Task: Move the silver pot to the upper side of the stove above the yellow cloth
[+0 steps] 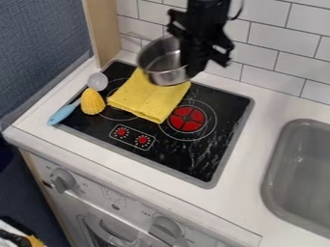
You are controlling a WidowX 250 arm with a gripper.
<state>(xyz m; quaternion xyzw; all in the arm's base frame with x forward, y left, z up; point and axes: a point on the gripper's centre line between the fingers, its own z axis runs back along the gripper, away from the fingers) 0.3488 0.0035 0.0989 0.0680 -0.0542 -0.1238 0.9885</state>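
We see the silver pot [164,75] at the upper middle of the frame, tilted, with its open top turned toward the upper left and its thin handle [140,36] pointing the same way. The black gripper [191,67] hangs down from the top edge, and its jaws are closed on the right side of the pot. The base of the pot overlaps the top of the yellow cloth [147,100] in our view; we cannot tell whether the two touch.

The cloth lies flat on the black stove [187,164], left of the red burner [187,119] and above the small panel [132,137] with two red dials. At the stove's left edge we see a yellow corn cob [93,102] and a spoon [62,113] with a light blue handle and a pale grey bowl. The bowl is above the cob, while the handle slants down to the left, past the stove's rim.

The stove is set into the white worktop [248,193], and a grey sink [299,169] is at the right edge. We have white tiles [270,62] along the upper right, a wooden panel [106,31] at the upper left and large grey knobs [62,180] on the front below.
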